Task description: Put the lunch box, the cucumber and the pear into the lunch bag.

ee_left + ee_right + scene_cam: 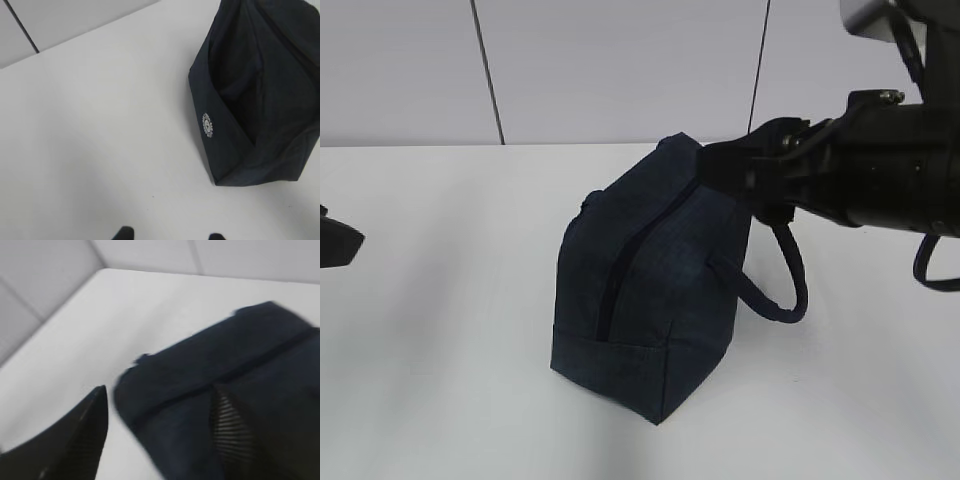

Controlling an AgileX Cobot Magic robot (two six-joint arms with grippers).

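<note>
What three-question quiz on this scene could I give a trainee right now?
1. True or false: the lunch bag stands on the table with its zipper closed.
2. Which gripper is over the bag? A) left B) right C) neither
3. Fill in: the cucumber, the pear and the lunch box are ____ in every view.

Key
1. True. The zipper line runs shut along the top.
2. B. The right gripper is at the bag's top far end; the left gripper sits apart at the left edge of the exterior view.
3. Unseen.
</note>
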